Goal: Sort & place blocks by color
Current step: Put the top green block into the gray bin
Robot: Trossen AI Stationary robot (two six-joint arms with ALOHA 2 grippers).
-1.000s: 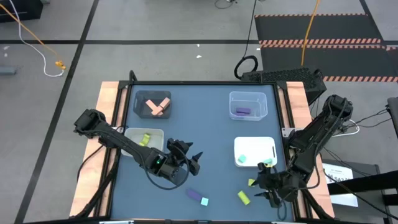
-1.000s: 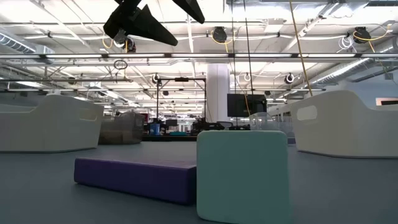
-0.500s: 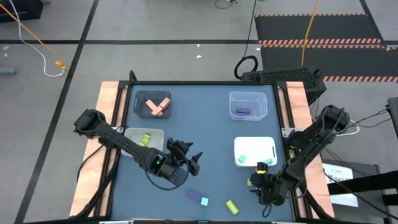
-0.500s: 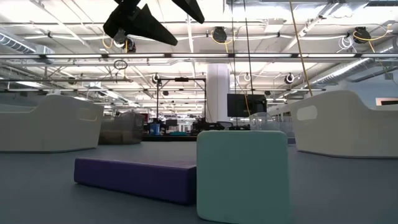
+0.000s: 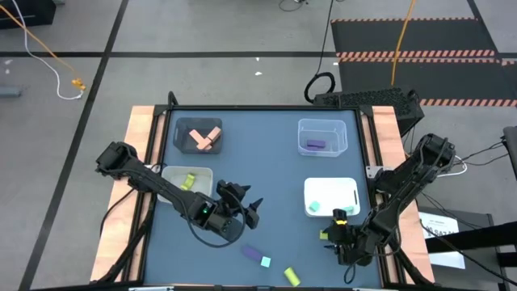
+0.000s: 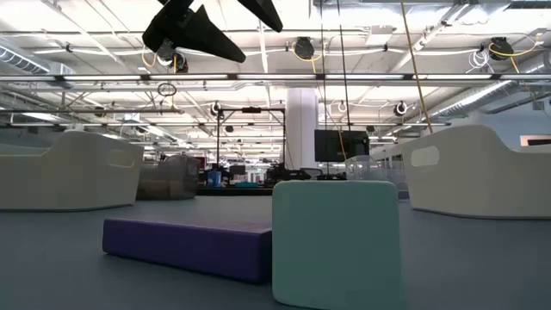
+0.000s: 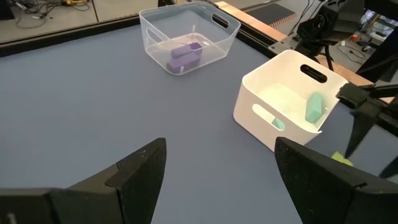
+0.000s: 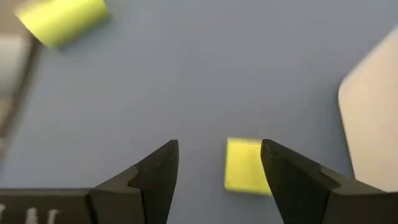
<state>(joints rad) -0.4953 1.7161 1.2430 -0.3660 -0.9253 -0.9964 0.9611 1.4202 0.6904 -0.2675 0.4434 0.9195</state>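
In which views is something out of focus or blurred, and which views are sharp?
Right wrist view: the yellow-green block at the edge is soft, likely blurred. Low view: the teal cube sits very close and fills much of the frame. High and left wrist views look sharp.

Left hand (image 5: 246, 204) open, mid-table; right hand (image 5: 334, 239) open, low, front right

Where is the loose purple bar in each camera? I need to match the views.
High view: purple bar lies near the table's front edge, about mid-width.
Low view: lying flat, left of centre.
Left wrist view: not in it; the purple block in the clear bin is a different one.
Right wrist view: not in it.
Shared landmark: the teal cube right beside the bar, large at centre in the low view.
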